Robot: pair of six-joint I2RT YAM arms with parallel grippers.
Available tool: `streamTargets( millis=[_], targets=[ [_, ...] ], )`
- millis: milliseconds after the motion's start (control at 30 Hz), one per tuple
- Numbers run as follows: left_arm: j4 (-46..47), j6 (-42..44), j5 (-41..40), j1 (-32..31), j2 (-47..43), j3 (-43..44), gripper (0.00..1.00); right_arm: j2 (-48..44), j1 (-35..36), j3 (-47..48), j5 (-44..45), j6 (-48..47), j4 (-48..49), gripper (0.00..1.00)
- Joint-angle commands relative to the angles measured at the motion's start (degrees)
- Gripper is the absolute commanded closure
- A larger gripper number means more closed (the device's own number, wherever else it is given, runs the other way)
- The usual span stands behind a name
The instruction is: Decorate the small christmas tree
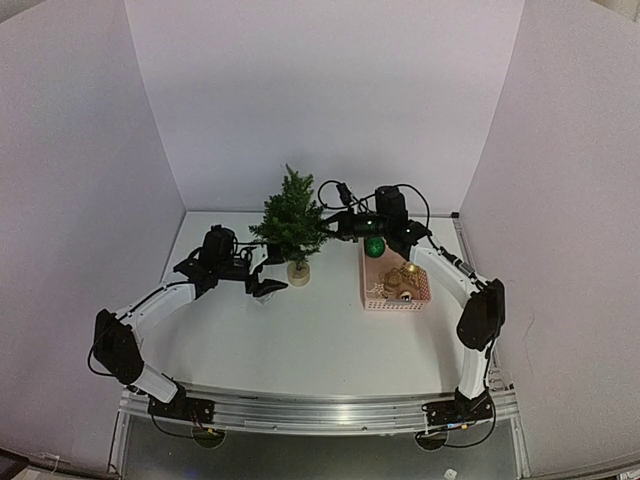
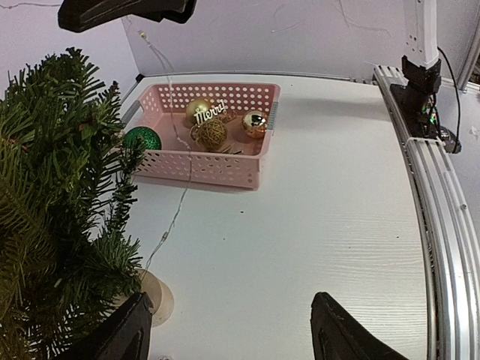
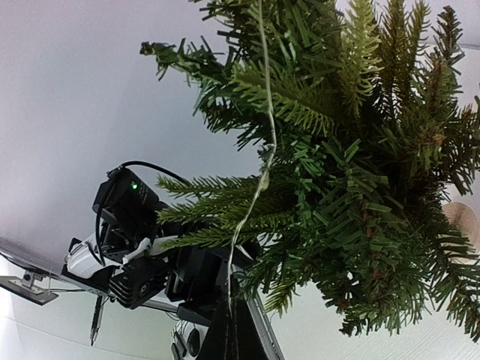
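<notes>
**Fig. – Risk points while the wire goes on.** L gripper (image 2: 225, 341) is spread, with nothing btw its fingers. The tree (image 2: 52, 195) stands hard by its left finger, and the pale base (image 2: 159, 298) is just ahead of that fingertip. R gripper (image 1: 332, 224) is pressed together on a thin wire (image 3: 268, 97), its tips right at the tree's outer branches. From there the wire hangs free outside the needles, and the slack drops to the table (image 2: 315, 225) beside the base. The basket (image 2: 210, 169) w/ ornaments (image 2: 212, 127) sits well ahead of the L gripper.

Likely hazards:
- (a) The tree looks light & nothing steadies it. If you pull the wire taut while it's snagged on a branch, you probably tip or drag the tree.
- (b) If you swing the L finger sideways, you knock the base.
- (c) Slack can loop round the base or the L finger.
- (d) The wire is v. thin, so the pinch may slip w/o you noticing.
</notes>
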Motion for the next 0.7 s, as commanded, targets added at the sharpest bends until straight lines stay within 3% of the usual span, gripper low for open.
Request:
streamTargets(
  millis=[0,367,667],
  targets=[
    [5.85,2.02,-2.56,0.60,-1.76,-1.24,0.29,-2.82,0.27,0.64,-5.48,-0.01,2.42,1.00],
    [0.85,5.77,6.80,5.94,-7.07,-1.66,0.34,-2.51,0.20,1.29,-9.94,-1.48,2.21,1.00],
    [-0.99,8.66,5.90,6.78,-6.80,-0.99,0.34,-1.21,0.19,2.35,-9.45,-1.82,2.11,1.00]
  ],
)
